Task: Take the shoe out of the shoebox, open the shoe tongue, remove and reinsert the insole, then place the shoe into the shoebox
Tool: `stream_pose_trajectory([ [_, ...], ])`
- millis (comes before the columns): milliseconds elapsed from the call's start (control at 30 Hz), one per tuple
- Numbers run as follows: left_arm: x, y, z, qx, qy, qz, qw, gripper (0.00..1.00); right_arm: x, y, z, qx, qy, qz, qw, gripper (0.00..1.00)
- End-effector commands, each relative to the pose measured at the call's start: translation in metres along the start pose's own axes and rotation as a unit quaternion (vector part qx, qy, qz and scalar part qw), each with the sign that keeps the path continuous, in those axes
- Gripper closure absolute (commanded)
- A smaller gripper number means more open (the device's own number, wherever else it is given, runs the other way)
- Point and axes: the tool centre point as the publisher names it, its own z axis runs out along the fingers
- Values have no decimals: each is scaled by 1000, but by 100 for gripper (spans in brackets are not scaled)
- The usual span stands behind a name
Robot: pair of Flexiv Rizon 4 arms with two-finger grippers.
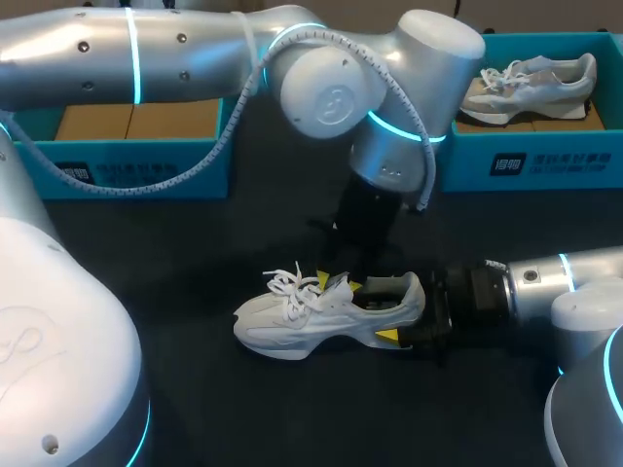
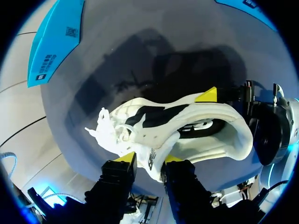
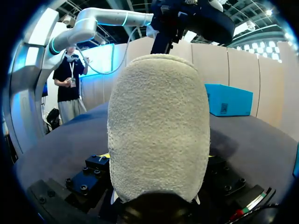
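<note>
Shoe (image 1: pixel 326 316) held mid-frame, tongue (image 2: pixel 152 140) lifted.
Left gripper (image 2: pixel 148 158) closing on tongue, right gripper (image 1: pixel 409 313) clamped on heel (image 3: pixel 159 126); overpulling could slip tongue free.

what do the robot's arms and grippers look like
Both the left arm and right arm are silver-grey tubes with bulbous joints and glowing cyan rings. A ribbed grey cable loops along the left arm. The left gripper and right gripper are black, yellow-tipped.

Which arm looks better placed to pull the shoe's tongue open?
Left. The left gripper is closing on the tongue from above, while the right gripper clamps the shoe by its heel, steadying it.
</note>
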Motion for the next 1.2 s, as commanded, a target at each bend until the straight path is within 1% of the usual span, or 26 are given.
stream_pose_trajectory([
  [33, 3, 1, -2, 4, 1, 3, 1000, 76, 0, 2, 1, 3, 1, 0, 1000, 100],
  [200, -3, 4, -2, 9, 20, 4, 1000, 100, 0, 2, 1, 3, 1, 0, 1000, 100],
  [367, -11, 11, -1, 20, 43, 6, 999, 100, 0, 2, 1, 3, 1, 0, 1000, 100],
  [433, -16, 17, -1, 30, 60, 6, 998, 100, 0, 2, 1, 3, 1, 0, 1000, 100],
  [567, -28, 29, -3, 62, 111, -1, 992, 100, 0, 2, 1, 3, 1, 0, 1000, 100],
  [667, -37, 35, -4, 93, 154, -18, 983, 100, 0, 2, 1, 3, 1, 0, 1000, 100],
  [767, -49, 39, -4, 123, 192, -42, 973, 100, 0, 2, 1, 3, 1, 0, 1000, 100],
  [900, -62, 41, 2, 146, 239, -67, 958, 100, 0, 2, 1, 3, 1, 0, 1000, 100],
  [1067, -77, 39, 16, 157, 279, -79, 944, 100, 0, 2, 1, 3, 1, 0, 1000, 100],
  [1200, -86, 35, 29, 148, 304, -83, 937, 100, 0, 2, 1, 3, 1, 0, 1000, 100],
])
